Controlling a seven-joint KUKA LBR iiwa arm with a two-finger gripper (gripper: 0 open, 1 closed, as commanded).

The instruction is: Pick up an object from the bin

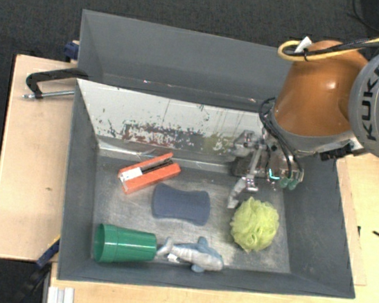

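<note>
My gripper (241, 190) hangs low in the bin's right half, under the orange wrist cover, its metal fingers pointing down and nothing visible between them. Just below and right of the fingertips lies a yellow-green mesh bath pouf (255, 224), its upper left edge close to the tips. A dark blue sponge (181, 204) rests on the floor to the left of the gripper. Further left and a little higher lies an orange stapler (148, 173), tilted.
A green plastic cup (124, 244) lies on its side in the front left corner. Beside it, along the front wall, lies a small blue-grey toy shark (193, 255). The arm reaches in from the upper right.
</note>
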